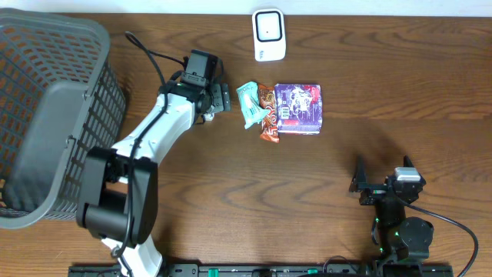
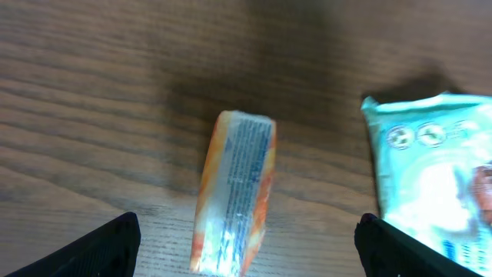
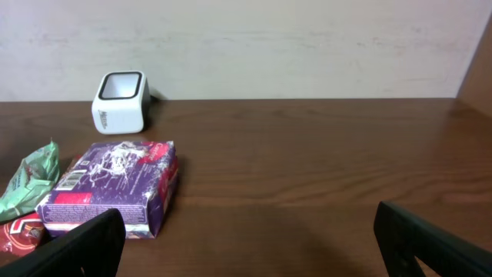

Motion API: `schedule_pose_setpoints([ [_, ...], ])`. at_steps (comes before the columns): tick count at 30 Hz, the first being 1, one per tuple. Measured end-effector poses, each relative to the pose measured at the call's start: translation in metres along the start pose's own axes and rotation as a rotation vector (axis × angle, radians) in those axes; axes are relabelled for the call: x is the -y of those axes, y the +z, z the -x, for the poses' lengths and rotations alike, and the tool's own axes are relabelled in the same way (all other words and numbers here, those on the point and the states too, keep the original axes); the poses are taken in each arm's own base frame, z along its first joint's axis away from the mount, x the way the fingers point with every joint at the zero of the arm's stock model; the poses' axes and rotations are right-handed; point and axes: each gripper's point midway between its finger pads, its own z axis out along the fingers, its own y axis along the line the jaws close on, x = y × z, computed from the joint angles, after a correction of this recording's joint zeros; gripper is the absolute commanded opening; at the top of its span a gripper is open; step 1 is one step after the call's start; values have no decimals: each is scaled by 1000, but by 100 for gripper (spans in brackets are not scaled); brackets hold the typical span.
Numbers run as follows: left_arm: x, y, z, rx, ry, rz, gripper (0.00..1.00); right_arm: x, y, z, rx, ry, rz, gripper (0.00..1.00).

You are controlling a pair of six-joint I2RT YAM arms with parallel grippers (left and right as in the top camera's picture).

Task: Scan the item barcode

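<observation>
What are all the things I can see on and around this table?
basket: one, grey, table's left end
scanner: one, white, far edge, middle
purple box: one, purple, centre
teal packet: one, teal, left of the box
red packet: one, red-brown, between teal packet and box
orange packet: one, orange, under left gripper
table: one, dark wood
left gripper: one, black, open
right gripper: one, black, open

Soft, even light overhead; the left wrist view is blurred, the orange packet (image 2: 234, 192) smeared.
</observation>
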Motion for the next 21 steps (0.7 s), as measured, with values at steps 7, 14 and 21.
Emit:
schedule_pose_setpoints([
  [7, -8, 21, -10, -32, 44, 45, 73, 0, 0, 0, 0, 0, 0, 99],
  [14, -9, 22, -11, -34, 57, 51, 57, 0, 0, 0, 0, 0, 0, 99],
  [21, -9, 25, -16, -49, 58, 46, 57, 0, 0, 0, 0, 0, 0, 99],
])
